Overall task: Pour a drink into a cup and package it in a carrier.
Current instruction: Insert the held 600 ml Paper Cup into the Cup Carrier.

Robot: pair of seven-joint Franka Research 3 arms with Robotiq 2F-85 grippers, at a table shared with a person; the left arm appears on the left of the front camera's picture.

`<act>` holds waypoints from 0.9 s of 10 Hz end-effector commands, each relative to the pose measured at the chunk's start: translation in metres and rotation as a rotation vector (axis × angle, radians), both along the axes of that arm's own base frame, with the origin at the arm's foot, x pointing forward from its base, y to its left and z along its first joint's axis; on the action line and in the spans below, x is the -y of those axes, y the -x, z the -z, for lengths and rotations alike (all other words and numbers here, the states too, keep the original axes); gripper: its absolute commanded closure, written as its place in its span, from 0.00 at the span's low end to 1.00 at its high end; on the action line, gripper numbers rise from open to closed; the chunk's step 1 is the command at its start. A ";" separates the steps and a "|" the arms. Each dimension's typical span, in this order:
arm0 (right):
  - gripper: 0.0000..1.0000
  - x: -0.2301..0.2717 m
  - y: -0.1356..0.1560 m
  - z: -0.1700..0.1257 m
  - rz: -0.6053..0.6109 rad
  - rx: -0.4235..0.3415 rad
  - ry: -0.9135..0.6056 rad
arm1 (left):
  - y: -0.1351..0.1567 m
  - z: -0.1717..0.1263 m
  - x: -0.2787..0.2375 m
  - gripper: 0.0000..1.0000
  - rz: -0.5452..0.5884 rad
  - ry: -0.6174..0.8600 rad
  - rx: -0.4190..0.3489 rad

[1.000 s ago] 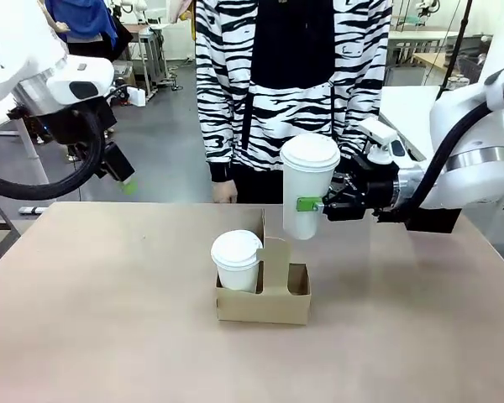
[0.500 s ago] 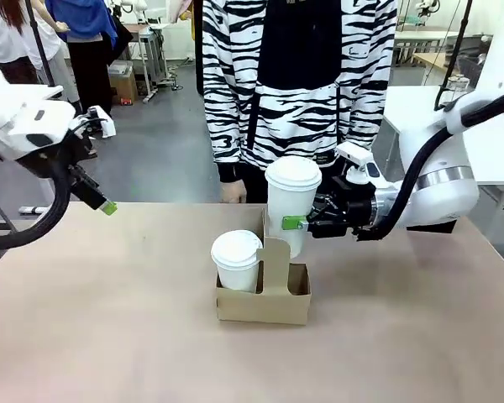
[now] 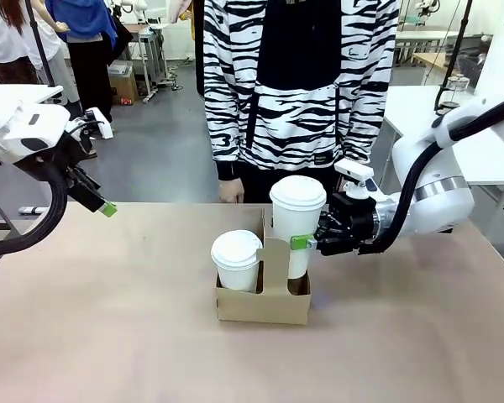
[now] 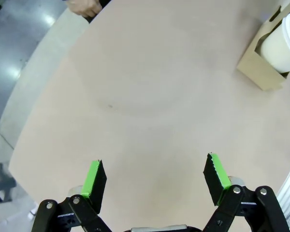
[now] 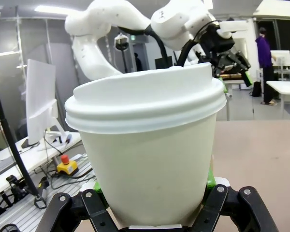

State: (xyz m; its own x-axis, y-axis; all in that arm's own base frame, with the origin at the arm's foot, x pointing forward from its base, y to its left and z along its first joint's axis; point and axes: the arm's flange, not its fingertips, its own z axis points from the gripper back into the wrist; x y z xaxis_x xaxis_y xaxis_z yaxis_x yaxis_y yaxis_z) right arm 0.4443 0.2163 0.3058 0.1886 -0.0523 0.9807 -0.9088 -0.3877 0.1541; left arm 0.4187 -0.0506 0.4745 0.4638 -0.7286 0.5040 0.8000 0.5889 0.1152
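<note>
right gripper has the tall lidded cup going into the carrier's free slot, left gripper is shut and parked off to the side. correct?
Not quite. The left gripper is open: the left wrist view shows its green pads spread wide with nothing between them. The rest holds: in the front view the right gripper is shut on the tall lidded cup, lowering it into the carrier's free slot.
</note>
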 end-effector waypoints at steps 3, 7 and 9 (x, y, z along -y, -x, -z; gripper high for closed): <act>0.20 -0.004 -0.005 0.013 -0.047 -0.008 -0.007 | -0.001 -0.003 0.001 0.00 -0.020 -0.015 -0.007; 0.20 -0.010 -0.012 0.033 -0.083 -0.008 0.026 | -0.001 -0.003 0.001 0.00 -0.020 -0.015 -0.007; 0.20 -0.014 -0.015 0.046 -0.115 -0.008 0.051 | -0.001 -0.003 0.001 0.00 -0.020 -0.015 -0.007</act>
